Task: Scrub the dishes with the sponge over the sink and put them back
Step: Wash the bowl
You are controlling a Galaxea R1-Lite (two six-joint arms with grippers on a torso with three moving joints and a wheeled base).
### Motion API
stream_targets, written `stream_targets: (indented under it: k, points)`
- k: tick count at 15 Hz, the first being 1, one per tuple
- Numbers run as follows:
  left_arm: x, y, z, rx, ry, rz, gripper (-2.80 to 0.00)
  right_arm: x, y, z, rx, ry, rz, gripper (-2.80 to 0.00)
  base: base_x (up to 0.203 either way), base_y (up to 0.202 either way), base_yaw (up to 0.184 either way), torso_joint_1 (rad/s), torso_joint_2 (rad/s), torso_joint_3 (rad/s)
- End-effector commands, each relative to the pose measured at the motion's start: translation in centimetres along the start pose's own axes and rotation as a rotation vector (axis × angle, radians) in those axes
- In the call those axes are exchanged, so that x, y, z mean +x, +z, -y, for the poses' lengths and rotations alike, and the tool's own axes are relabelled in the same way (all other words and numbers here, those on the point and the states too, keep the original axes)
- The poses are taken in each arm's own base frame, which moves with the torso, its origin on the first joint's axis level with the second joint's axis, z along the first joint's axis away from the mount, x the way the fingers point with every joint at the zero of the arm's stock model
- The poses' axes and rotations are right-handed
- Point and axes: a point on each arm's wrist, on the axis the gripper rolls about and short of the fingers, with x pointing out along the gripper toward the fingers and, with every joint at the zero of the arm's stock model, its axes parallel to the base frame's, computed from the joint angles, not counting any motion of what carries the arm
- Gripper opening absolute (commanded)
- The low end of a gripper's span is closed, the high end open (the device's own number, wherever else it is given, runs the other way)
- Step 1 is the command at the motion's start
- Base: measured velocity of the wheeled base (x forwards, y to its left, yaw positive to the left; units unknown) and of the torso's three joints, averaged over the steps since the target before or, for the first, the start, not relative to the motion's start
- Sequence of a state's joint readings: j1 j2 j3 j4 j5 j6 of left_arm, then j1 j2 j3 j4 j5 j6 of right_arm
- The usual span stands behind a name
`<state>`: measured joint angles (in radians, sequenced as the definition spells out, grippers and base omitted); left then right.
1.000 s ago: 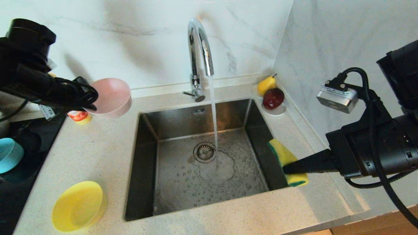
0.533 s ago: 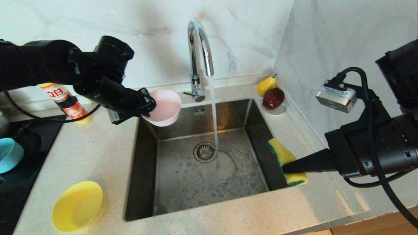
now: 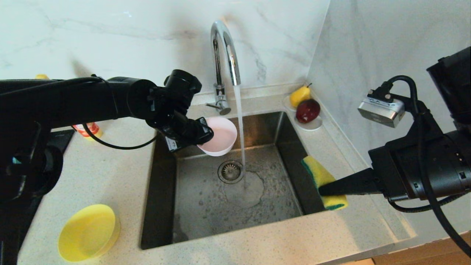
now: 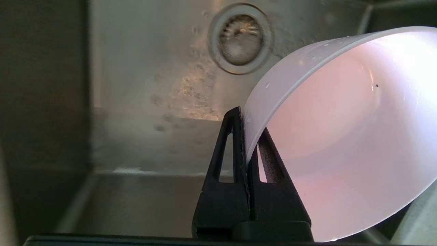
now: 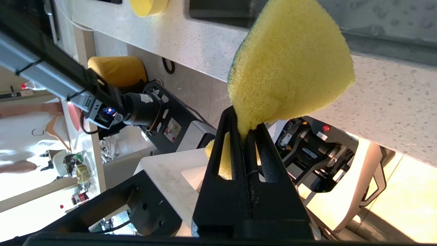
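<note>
Tap (image 3: pixel 225 55) running; stream falls past the drain (image 3: pixel 230 171) into the sink (image 3: pixel 165 191). Left gripper (image 3: pixel 206 133) reaches in over the sink's back-left part, fingers pinched shut on the rim of the pink bowl (image 3: pixel 219 135); wrist view confirms one finger inside the wall, one outside (image 4: pixel 244 136). Bowl sits in the air above the basin, opening up and tilted, just left of the water stream, apparently not yet touching it. Right gripper (image 3: pixel 323 189) hangs at the sink's right edge, fingers clamped on the sponge (image 3: pixel 323 180), which is squeezed and bent, yellow foam with the green layer facing the basin. Yellow bowl (image 3: pixel 88 232) rests on the counter (image 3: pixel 110 173) front-left of the sink. Blue bowl hidden behind the left arm. Saucer (image 3: pixel 311 125) with pear (image 3: pixel 300 95) and a dark red fruit (image 3: pixel 308 110) in the back-right corner. Orange-labelled bottle (image 3: pixel 88 129) partly visible behind the left arm.
</note>
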<state>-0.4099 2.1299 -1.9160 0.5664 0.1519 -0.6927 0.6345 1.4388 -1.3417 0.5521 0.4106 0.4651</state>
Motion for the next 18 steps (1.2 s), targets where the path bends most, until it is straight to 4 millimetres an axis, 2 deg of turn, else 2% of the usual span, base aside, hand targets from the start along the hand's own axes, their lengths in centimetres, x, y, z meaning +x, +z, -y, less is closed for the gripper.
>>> stream_targets:
  k: [1,6,9,18]
  points:
    - [1.5,-1.1,0.8,0.008,-0.004,-0.021,-2.8,-0.4,-0.2,-0.2,-0.003,0.009,0.004,-2.8,0.0,0.0,0.0,0.0,0.0,0.0]
    - [3.5,-2.5,1.9,0.024,-0.025,-0.028,-2.8,-1.0,-0.5,-0.4,-0.01,0.016,0.014,-2.8,0.0,0.0,0.0,0.0,0.0,0.0]
    - [3.7,-2.4,2.1,0.021,-0.041,-0.013,-2.8,-1.3,-0.6,-0.6,-0.015,0.022,0.02,-2.8,0.0,0.0,0.0,0.0,0.0,0.0]
    - [3.8,-4.1,3.3,0.005,-0.051,-0.05,-2.8,-1.6,-0.9,-0.5,-0.016,0.022,0.021,-2.8,0.0,0.0,0.0,0.0,0.0,0.0]
